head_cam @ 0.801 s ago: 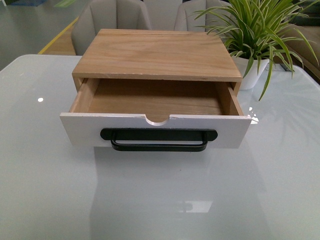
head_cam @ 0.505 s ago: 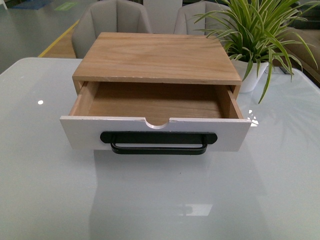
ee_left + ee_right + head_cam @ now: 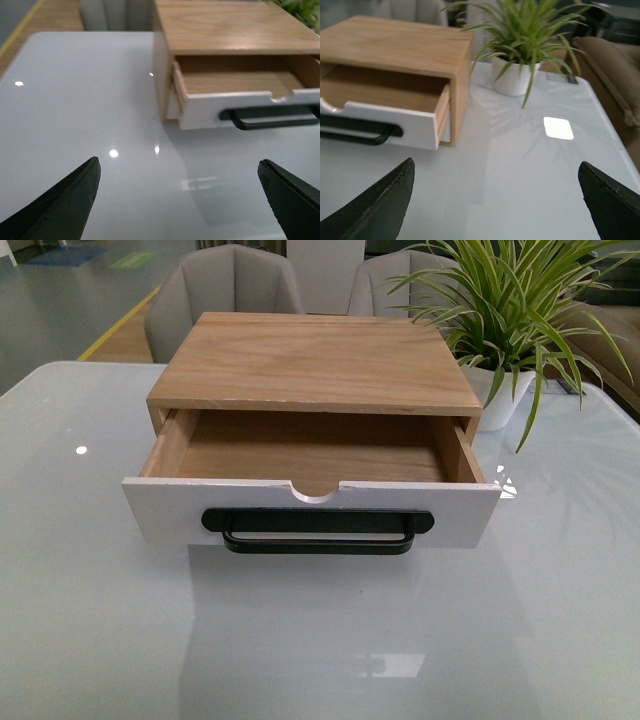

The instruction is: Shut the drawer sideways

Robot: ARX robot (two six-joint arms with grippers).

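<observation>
A pale, glossy glass table (image 3: 100, 630) fills most of the front view, with two grey upholstered chairs (image 3: 225, 285) pushed up at its far edge. In the middle of the table stands a low light-wood cabinet (image 3: 315, 360), its flat top bare. A spider plant (image 3: 515, 295) with long striped green leaves rises at the cabinet's far right corner, some of its leaves arching over the table. The drawer (image 3: 310, 445) is wide and shallow and stands pulled well out of the cabinet towards the camera, so that its wooden floor and both side walls show; nothing lies in it. Its white front panel (image 3: 165, 512) is slightly narrower than the cabinet, with its lower edge close above the table surface. The plant's white pot (image 3: 502, 392) sits on the table just beside the cabinet, on the right. A long black bar handle (image 3: 318, 530) runs across the middle of the panel, and a small semicircular notch (image 3: 314, 490) is cut into the panel's top edge above it. Neither arm shows in the front view. In the left wrist view the left gripper (image 3: 177, 161) hangs above the table near the drawer's left end, its dark jaws spread wide with nothing between them. The right gripper (image 3: 496, 162) likewise hangs near the drawer's right end, jaws spread wide and empty.
</observation>
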